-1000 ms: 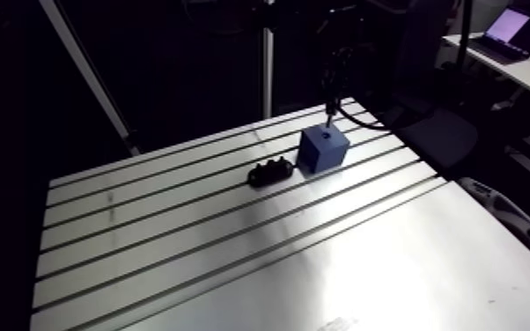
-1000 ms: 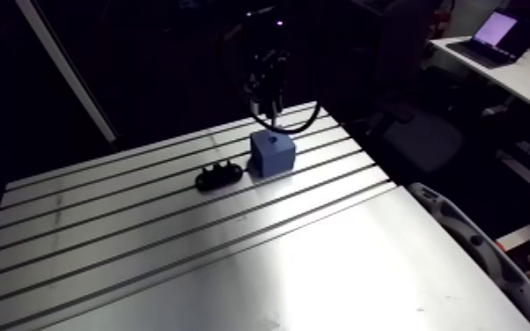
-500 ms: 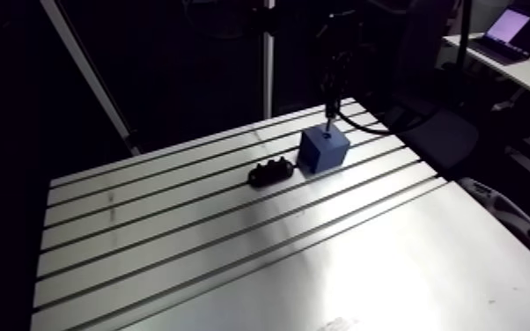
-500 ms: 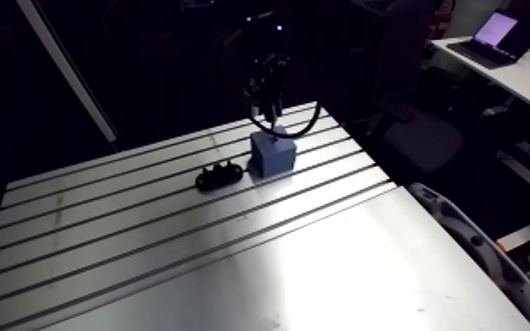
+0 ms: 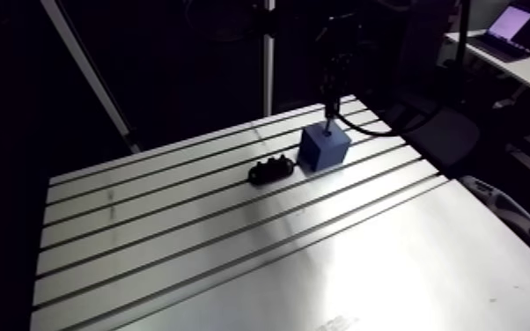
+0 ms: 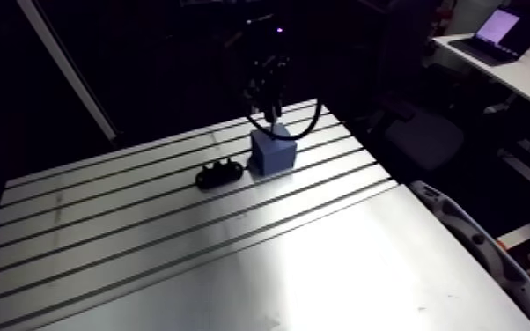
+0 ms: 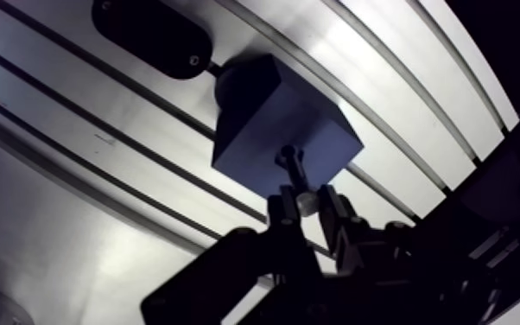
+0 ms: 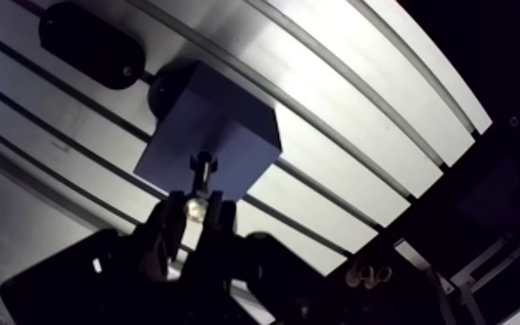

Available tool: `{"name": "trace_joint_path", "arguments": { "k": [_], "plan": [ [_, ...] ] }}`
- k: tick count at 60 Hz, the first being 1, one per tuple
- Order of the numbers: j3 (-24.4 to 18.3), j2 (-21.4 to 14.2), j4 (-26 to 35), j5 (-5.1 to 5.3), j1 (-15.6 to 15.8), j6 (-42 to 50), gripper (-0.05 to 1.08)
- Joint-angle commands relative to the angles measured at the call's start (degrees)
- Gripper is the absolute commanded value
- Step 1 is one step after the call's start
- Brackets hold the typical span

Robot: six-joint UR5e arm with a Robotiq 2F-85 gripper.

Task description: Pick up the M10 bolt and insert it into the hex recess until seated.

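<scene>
Insertion underway: black two-finger gripper is clamping slender dark M10 bolt above blue cubic block, likely needing straight lowering next.

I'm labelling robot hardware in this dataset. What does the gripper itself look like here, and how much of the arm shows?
The gripper is black all over: a broad, angular body narrowing to two short, blocky fingers. No markings are legible. In the arm view it is only a slim dark shape, and the arm's links and joint colours are lost in darkness.
</scene>
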Motion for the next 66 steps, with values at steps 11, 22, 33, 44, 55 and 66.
{"name": "trace_joint_path", "arguments": {
  "k": [11, 22, 33, 44, 55, 66],
  "plan": [
    [0.0, 0.3, -0.1, -0.11, 0.0, 0.0, 0.78],
    [0.0, 0.6, -0.1, -0.03, 0.0, 0.0, 0.78],
    [0.0, 0.9, -0.1, -0.03, 0.0, 0.0, 0.78],
    [0.0, 1.0, -0.1, -0.1, 0.0, 0.0, 0.78],
    [0.0, 1.2, -0.1, -0.2, 0.0, 0.0, 0.78],
    [0.0, 1.3, -0.1, -0.29, 0.0, 0.0, 0.78]
  ]
}}
